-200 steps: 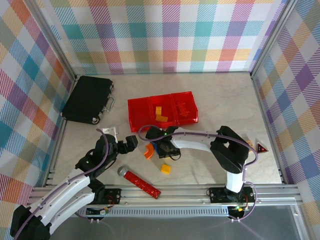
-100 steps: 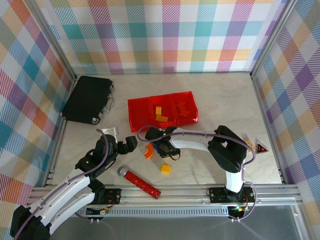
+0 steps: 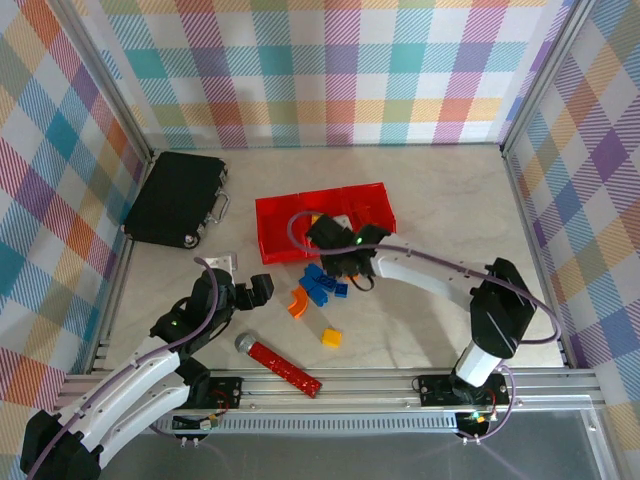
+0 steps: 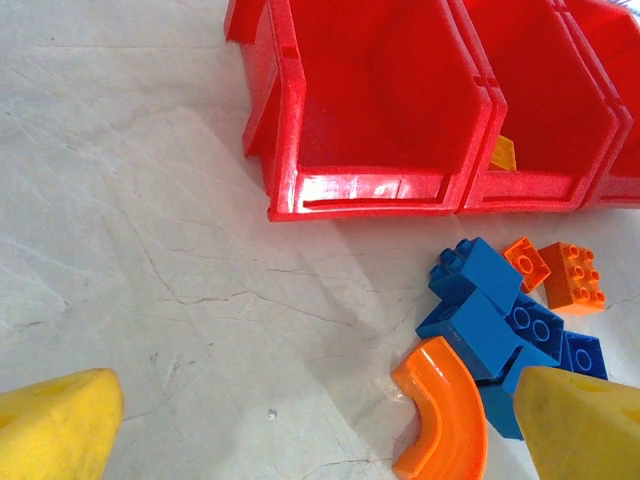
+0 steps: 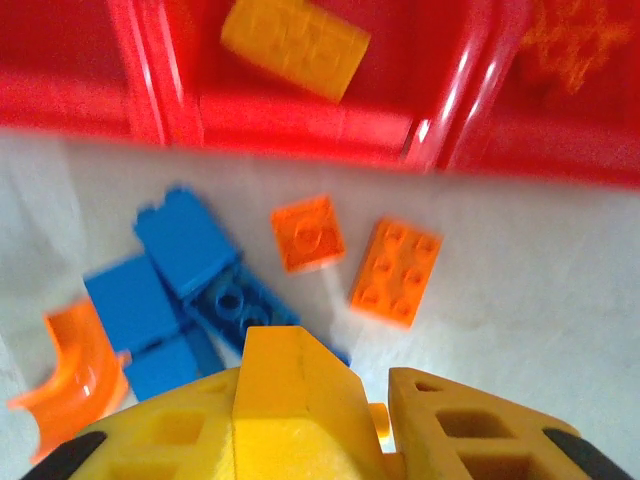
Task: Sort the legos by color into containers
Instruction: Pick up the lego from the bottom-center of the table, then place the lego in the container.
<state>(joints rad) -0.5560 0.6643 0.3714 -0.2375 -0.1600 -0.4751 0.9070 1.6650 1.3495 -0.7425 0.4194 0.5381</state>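
Just below the red tray at centre frame, blue and orange bricks lie unsorted; right gripper hovers over them, fingers narrow, load unclear; left gripper gapes wide, likely for the curved piece.

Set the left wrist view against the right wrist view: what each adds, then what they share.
Left wrist adds the left bin, bare inside. Right wrist adds blurred orange pieces in the right bin. Shared: the blue bricks, the curved orange piece, two loose orange bricks, and a yellow brick in the middle bin.
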